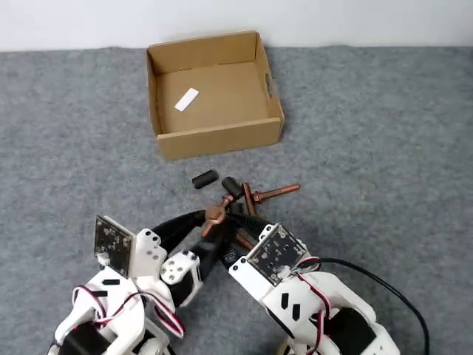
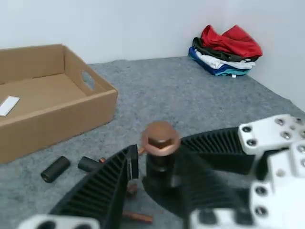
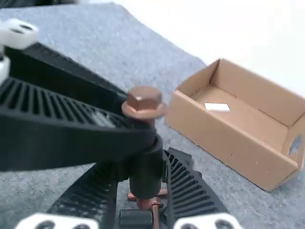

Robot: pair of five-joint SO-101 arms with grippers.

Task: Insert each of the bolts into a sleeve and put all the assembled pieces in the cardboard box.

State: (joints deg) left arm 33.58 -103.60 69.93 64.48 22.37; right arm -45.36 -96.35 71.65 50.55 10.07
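A copper bolt stands head-up in a black sleeve, held above the grey carpet in front of the cardboard box. My left gripper is opening around this sleeve just under the bolt head. My right gripper is shut on the same sleeve lower down, and its fingers cross the left ones. Two loose sleeves lie on the carpet between the grippers and the box. Loose bolts lie just to their right.
The box is open-topped with a white label on its floor. A pile of folded clothes lies in the room's corner. A black cable runs by the right arm. Grey carpet spreads on both sides.
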